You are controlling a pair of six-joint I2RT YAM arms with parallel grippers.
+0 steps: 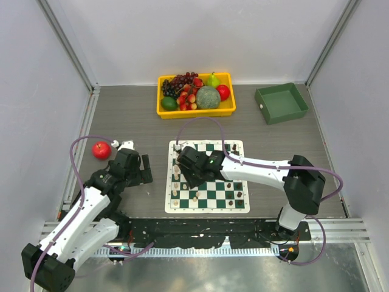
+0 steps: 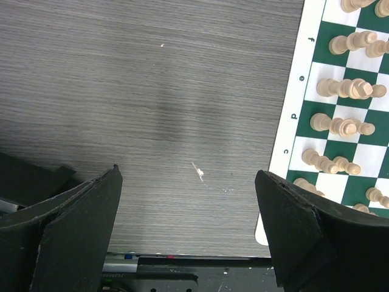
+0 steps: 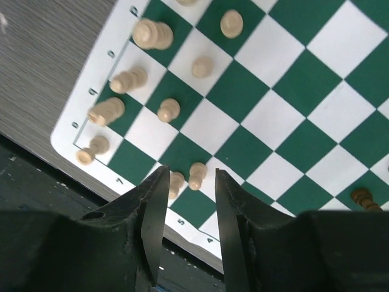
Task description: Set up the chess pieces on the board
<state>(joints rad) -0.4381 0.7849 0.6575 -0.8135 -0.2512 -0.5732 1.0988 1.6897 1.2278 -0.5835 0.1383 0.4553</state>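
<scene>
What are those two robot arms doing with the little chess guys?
They are setting up a chess game. The right gripper hangs open just above the light pieces near one edge of the board, holding nothing. The left gripper is open too, over the table beside the board. A few dark ones are on the other side.

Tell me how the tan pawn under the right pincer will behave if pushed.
The pawn will likely tip rather than slide: it looks tall and narrow on a small base. It seems light, being so small, so a slight brush from the right pincer may topple it. Its neighbour stands close and might get knocked too.
</scene>
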